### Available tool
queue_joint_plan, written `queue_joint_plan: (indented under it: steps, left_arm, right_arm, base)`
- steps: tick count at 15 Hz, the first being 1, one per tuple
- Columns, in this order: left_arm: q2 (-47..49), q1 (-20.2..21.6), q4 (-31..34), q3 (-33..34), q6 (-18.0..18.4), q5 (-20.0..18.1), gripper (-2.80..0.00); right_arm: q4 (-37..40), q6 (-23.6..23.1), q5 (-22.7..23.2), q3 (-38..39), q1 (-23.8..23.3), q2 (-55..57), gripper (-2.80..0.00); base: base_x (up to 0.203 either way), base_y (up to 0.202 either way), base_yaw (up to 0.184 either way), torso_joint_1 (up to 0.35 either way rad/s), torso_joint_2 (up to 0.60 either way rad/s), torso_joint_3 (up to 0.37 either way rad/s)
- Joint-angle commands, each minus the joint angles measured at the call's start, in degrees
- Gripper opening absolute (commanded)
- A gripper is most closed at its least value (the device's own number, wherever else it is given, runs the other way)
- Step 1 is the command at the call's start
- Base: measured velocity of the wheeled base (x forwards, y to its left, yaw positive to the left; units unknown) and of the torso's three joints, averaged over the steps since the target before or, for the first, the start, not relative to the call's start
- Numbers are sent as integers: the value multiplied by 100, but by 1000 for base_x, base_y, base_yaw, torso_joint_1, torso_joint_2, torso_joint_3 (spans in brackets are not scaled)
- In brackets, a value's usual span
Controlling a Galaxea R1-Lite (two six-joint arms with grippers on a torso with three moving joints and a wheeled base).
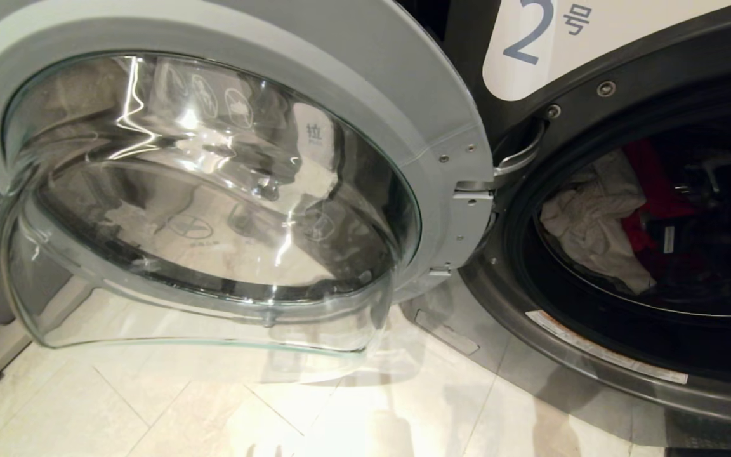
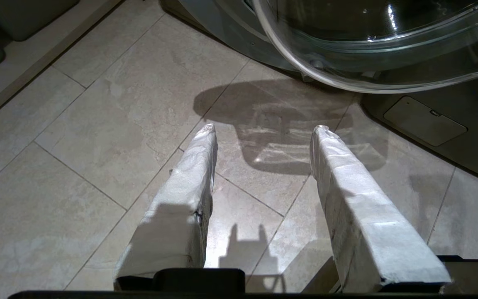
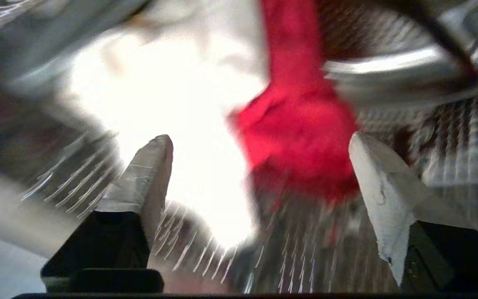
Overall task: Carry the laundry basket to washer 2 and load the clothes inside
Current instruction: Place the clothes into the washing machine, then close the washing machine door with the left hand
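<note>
Right tool [image 3: 259, 139] spread wide and empty; left tool [image 2: 264, 131] pointed downward, fingers parted, holding nothing.

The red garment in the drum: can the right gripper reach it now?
Probably yes. The right gripper is open inside washer 2, and the red garment lies just beyond its fingertips with nothing between.

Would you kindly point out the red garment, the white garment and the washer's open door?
red garment [image 3: 301, 137], right wrist view, its bunched middle.
white garment [image 1: 587, 222], head view, its crumpled middle.
open door [image 1: 365, 70], head view, its grey frame.
</note>
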Motion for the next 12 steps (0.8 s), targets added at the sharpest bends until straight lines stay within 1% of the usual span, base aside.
queue_joint_plan:
  steps: [1,4,5,6,7,10,11,12]
  left_arm:
    - [7,5,-2,44,-2,-2,-280]
    - [7,5,-2,44,-2,-2,-280]
    - [7,5,-2,44,-2,-2,-280]
    - [7,5,-2,44,-2,-2,-280]
    - [7,5,-2,44,-2,-2,-280]
    - [7,5,-2,44,-2,-2,-280]
    - [7,5,-2,44,-2,-2,-280]
    - [7,5,-2,44,-2,-2,-280]
  right_arm:
    - [314,53,14,790,171,-1327,0]
    - [1005,172,55,2306,577,-2729,0]
    - [1137,229,59,2837,695,-3069,-280]
    - [1226,297,64,3286,778,-3421,-280]
    - [1275,375,71,3548,824,-3709,-280]
    - [1526,828,92,3928,1024,-4654,-280]
    - [1873,947,94,4003,1083,-5062,-280]
    - [2404,1044,98,4079,1130,-5526,-280]
  base:
    - [0,0,0,0,0,0]
    - [0,0,0,0,0,0]
    - [0,0,0,0,0,0]
    - [0,0,0,0,0,0]
    - [0,0,0,0,0,0]
    - [0,0,0,0,0,0]
    - [0,0,0,0,0,0]
    - [0,0,0,0,0,0]
